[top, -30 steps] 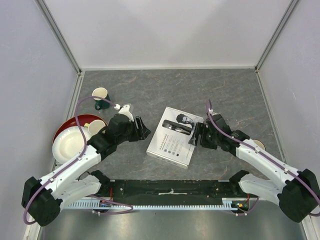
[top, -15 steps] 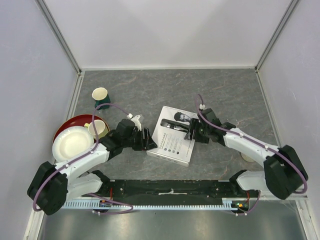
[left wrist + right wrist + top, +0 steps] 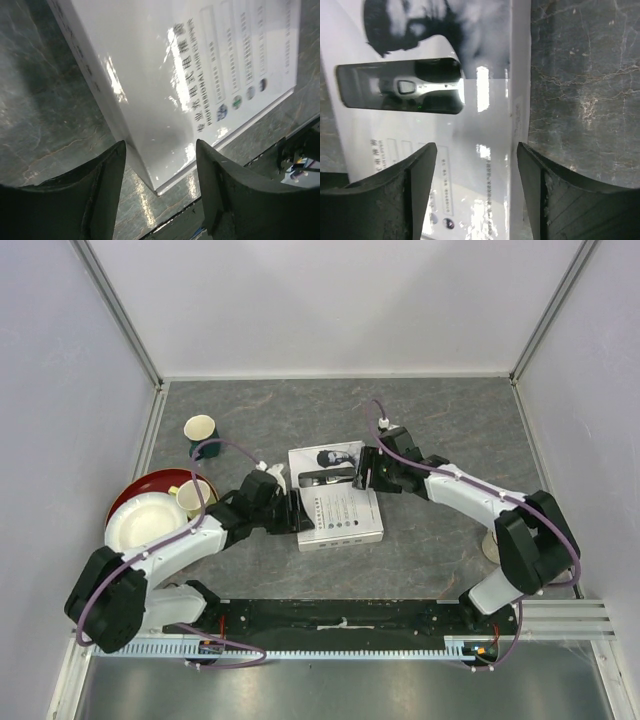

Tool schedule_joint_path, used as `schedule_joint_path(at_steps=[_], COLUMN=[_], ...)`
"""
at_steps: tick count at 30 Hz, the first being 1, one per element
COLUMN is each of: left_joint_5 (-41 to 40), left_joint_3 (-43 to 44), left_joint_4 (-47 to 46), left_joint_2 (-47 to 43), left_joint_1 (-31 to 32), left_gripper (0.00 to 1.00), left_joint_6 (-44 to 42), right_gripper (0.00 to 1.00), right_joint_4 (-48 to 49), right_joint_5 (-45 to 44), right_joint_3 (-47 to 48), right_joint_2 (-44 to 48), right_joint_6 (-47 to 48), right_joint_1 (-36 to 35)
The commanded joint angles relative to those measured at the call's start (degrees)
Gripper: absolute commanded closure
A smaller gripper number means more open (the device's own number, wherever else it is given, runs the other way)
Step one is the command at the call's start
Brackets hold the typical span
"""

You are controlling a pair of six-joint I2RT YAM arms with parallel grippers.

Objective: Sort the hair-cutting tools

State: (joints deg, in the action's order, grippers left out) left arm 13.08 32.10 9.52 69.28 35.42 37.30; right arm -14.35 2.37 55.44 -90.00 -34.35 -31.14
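A closed white cardboard box (image 3: 338, 505) lies flat mid-table, with a printed picture of a clipper on its lid. No clipper, comb guards, brush or sticks show; only the print does. My left gripper (image 3: 296, 513) is open at the box's left near side. In the left wrist view its fingers (image 3: 102, 185) straddle a near corner of the box (image 3: 190, 75). My right gripper (image 3: 366, 471) is open at the box's far right edge. In the right wrist view the box (image 3: 480, 125) and its long edge lie between the fingers (image 3: 535, 180).
A dark green mug (image 3: 201, 429) stands at the far left. A red bowl (image 3: 128, 498) holds a white plate (image 3: 143, 527) and another mug (image 3: 193, 495). A cream object (image 3: 492, 546) sits half hidden behind the right arm. A black rail (image 3: 340, 616) runs along the near edge.
Both grippers have closed in on the box, the left moving right, the right moving left and farther away. The box has slid left and turned to lie squarer.
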Motion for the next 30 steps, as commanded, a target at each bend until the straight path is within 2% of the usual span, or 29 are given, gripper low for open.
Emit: schedule_joint_path(at_steps=[1, 4, 9, 15, 20, 30], left_joint_5=[-9.2, -15.9, -20.7, -19.1, -16.7, -15.5], left_joint_3=[7.6, 11.1, 17.2, 23.7, 26.5, 31.4], left_joint_4=[6.6, 13.3, 21.6, 28.7, 30.2, 33.5], left_joint_2=[-6.7, -12.2, -20.7, -26.1, -30.5, -31.3], left_joint_1=[-0.4, -0.4, -0.4, -0.4, -0.4, -0.4], left_gripper=[0.35, 0.32, 0.27, 0.24, 0.20, 0.16], left_joint_6=[-3.9, -6.8, -9.8, -11.2, -10.8, -11.1], right_gripper=[0.22, 0.12, 0.06, 0.05, 0.03, 0.02], right_joint_4=[-3.6, -6.3, -10.1, -15.4, -20.8, -24.4], right_joint_5=[-5.1, -8.2, -9.3, -10.6, -12.4, -12.1], right_joint_3=[6.3, 7.3, 8.1, 10.3, 13.8, 18.4], right_joint_2=[6.9, 12.4, 21.3, 30.3, 35.8, 38.3], right_joint_6=[3.5, 4.6, 5.6, 6.1, 7.1, 8.5], right_joint_1=[-0.9, -0.2, 0.4, 0.4, 0.4, 0.3])
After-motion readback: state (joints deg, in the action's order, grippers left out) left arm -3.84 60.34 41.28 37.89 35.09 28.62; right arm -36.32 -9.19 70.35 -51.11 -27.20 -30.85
